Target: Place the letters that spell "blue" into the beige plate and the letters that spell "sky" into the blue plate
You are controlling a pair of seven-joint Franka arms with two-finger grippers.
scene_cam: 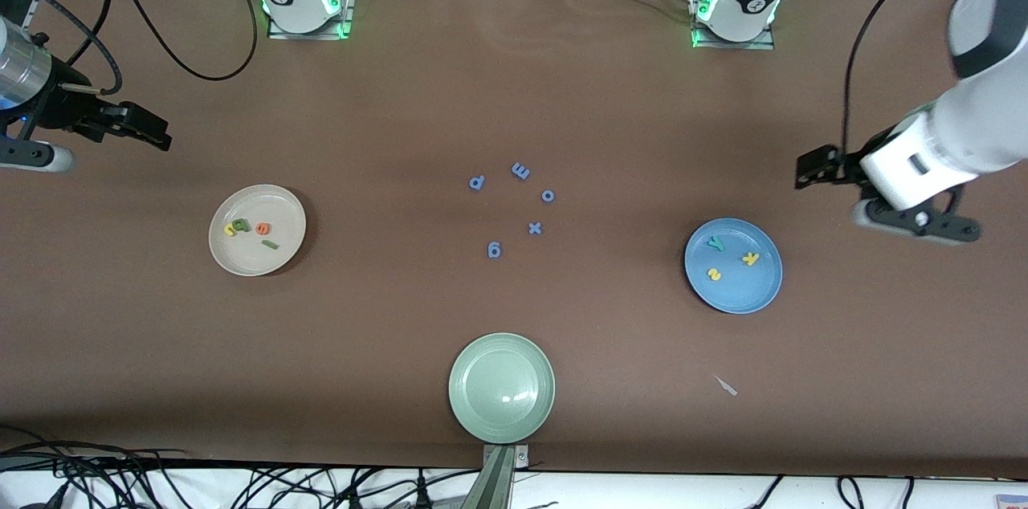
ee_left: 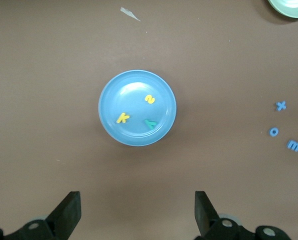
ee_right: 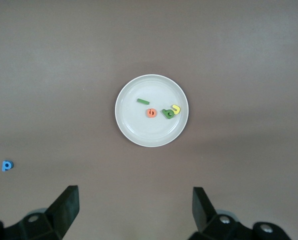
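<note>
**Operator:** Hovering with nothing held, are you?

**Robot:** Yes. My left gripper (ee_left: 136,215) hangs with its jaws spread wide and bare, up over the table at the left arm's end; the blue plate (ee_left: 109,97) lies below and ahead of it. The yellow s (ee_left: 149,99), yellow k (ee_left: 122,118) and teal y (ee_left: 149,123) all rest in it. My right gripper (ee_right: 134,212) is likewise wide apart and bare, over the right arm's end, with the beige plate (ee_right: 129,127) below and ahead of it. That plate holds the dark green l (ee_right: 143,101), orange e (ee_right: 151,113), olive b (ee_right: 167,114) and yellow u (ee_right: 176,109).

**Operator:** So what is the step now?

**Robot:** By my judgement both words are sorted, so the step is simply to hold clear (no descent toward either plate) and leave the periwinkle letters (scene_cam: 514,208) below, between my two grippers, alone.

**Operator:** Anything unclear?

**Robot:** The b and u sit touching, perhaps overlapping; I cannot tell which lies on top. A pale scrap (scene_cam: 726,386) near the blue plate is too small to identify.
</note>
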